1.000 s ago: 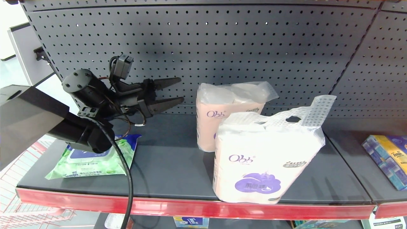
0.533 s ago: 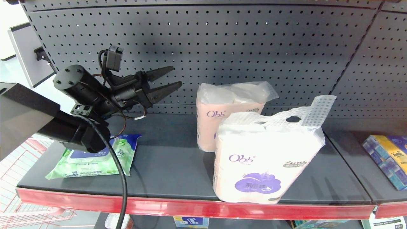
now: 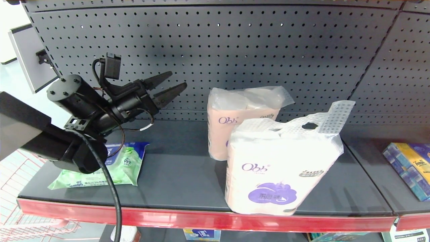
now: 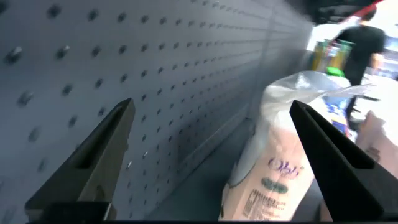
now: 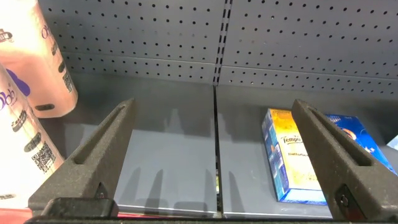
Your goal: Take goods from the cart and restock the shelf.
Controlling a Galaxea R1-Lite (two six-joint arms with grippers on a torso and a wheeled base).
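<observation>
Head view: I see my left gripper (image 3: 178,78) empty, fingers apart, above the shelf (image 3: 181,178) — the wipes pack (image 3: 126,166) lies flat below its arm (toilet-roll packs (image 3: 275,168) stand nearby). The right gripper (image 5: 213,106) gapes too.

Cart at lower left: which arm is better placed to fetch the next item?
Left, most likely. The left gripper, fingers open and empty, hangs over the left end of the shelf, with the red cart just below. The right gripper faces the right bay, near the blue tissue box.

Raised black left arm (image 3: 75,99), black left gripper (image 3: 176,79) tilted upward, jaws spread, empty. The black right gripper (image 5: 212,106) jaws wide apart, empty.
</observation>
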